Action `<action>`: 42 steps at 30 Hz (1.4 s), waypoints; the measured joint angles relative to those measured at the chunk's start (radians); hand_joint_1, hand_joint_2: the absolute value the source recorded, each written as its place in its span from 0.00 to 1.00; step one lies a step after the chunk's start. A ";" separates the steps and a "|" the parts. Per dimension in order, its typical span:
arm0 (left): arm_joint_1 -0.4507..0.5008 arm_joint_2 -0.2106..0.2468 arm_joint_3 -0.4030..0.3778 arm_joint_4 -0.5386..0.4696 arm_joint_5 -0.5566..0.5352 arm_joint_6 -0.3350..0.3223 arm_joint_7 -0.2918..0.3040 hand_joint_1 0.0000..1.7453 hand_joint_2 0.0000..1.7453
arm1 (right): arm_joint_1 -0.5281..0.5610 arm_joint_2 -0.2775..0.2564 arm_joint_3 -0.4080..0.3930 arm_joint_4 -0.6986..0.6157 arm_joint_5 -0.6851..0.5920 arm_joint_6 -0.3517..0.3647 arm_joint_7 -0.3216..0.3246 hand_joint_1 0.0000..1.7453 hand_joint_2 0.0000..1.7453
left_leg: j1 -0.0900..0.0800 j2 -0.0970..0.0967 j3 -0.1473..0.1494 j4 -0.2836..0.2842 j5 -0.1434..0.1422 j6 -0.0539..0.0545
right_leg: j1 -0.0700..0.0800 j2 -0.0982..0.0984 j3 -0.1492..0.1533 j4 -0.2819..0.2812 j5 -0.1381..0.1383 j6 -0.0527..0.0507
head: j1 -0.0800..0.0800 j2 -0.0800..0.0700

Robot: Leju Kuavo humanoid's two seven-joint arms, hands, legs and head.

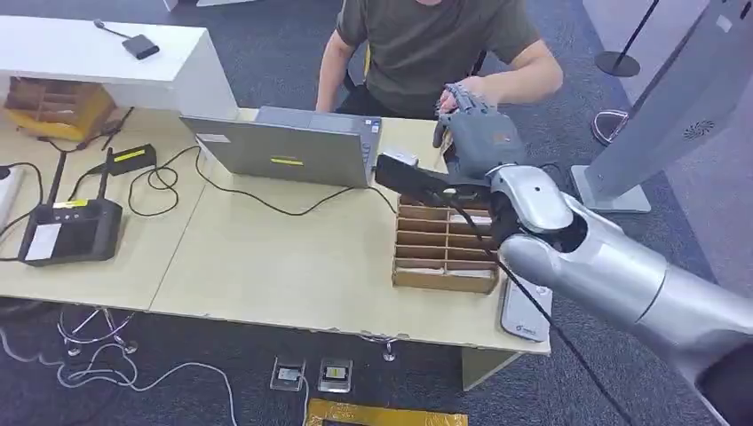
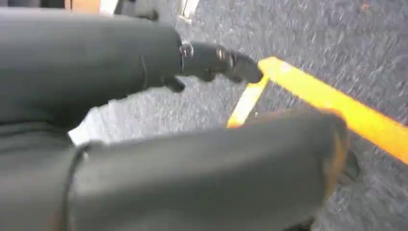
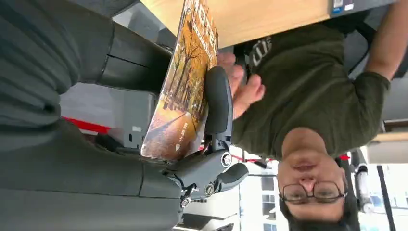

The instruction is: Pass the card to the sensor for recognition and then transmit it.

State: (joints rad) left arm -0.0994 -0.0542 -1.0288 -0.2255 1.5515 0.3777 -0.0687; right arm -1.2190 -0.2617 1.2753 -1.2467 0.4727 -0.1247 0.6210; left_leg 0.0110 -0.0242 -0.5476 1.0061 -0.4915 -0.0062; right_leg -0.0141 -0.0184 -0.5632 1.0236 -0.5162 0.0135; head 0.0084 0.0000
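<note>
Stretching across most of the head view, the pale wooden bench (image 1: pixel 266 257) carries everything else, and the wooden divider box (image 1: pixel 444 244) near its right end serves as the landmark. Behind the box, beyond the bench's far edge, a person in a dark green shirt (image 1: pixel 435 44) sits facing the robot, one forearm lying along the edge. The silver right arm (image 1: pixel 622 275) reaches in past the right side of the box and over its far corner. Well to the left of the box stands an open grey laptop (image 1: pixel 289 146), its lid turned toward the robot, and far to the left of the box sits a black card sensor (image 1: pixel 67 231) with cables trailing from it. Just above the box's far right corner, the right robot hand (image 1: pixel 475 133) is raised near the person's hand (image 1: pixel 466 89). In the right wrist view this right robot hand (image 3: pixel 192 120) is grasping the card (image 3: pixel 185 82), an autumn-tree picture card clamped between the thick thumb (image 3: pixel 217 103) and the darker fingers behind it, and the person's hand (image 3: pixel 243 86) is open just beyond the card, at or very near its far edge. The left robot hand (image 2: pixel 221 65) hangs over grey carpet by a yellow floor stripe (image 2: pixel 337 106), fingers curled in with nothing in them.
</note>
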 joint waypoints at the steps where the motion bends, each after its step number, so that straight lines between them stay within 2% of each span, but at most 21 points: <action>1: 0.000 0.002 0.001 0.000 0.000 0.000 0.000 0.00 0.00 | -0.006 0.007 0.013 0.013 0.000 0.000 0.000 1.00 1.00 | 0.000 0.001 0.000 0.000 0.000 0.000 | 0.000 0.001 0.000 0.000 0.000 0.000 | 0.000 0.000; 14: 0.001 0.001 0.017 0.000 0.014 0.001 -0.001 0.00 0.00 | -0.061 0.051 0.125 0.109 -0.053 -0.040 0.001 1.00 1.00 | 0.000 0.005 0.001 0.000 0.000 0.000 | 0.000 0.003 0.000 0.000 0.002 0.000 | 0.000 0.000; 25: 0.001 0.000 0.026 0.000 0.019 0.011 -0.012 0.00 0.00 | -0.096 0.079 0.195 0.168 -0.060 -0.041 -0.003 1.00 1.00 | 0.000 0.005 0.002 0.000 0.000 0.000 | 0.000 0.003 0.000 0.000 0.002 0.000 | 0.000 0.000; 42: 0.002 0.000 0.039 0.000 0.018 0.008 -0.012 0.00 0.00 | -0.097 0.080 0.218 0.193 -0.089 -0.076 0.008 1.00 1.00 | 0.000 0.006 0.002 0.000 0.000 0.000 | 0.000 0.005 0.000 0.000 0.002 -0.001 | 0.000 0.000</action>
State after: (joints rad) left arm -0.0973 -0.0538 -0.9903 -0.2255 1.5698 0.3861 -0.0809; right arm -1.3164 -0.1820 1.4931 -1.0536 0.3841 -0.2007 0.6291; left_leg 0.0110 -0.0179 -0.5456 1.0065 -0.4914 -0.0062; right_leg -0.0140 -0.0135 -0.5635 1.0232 -0.5138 0.0129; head 0.0080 0.0000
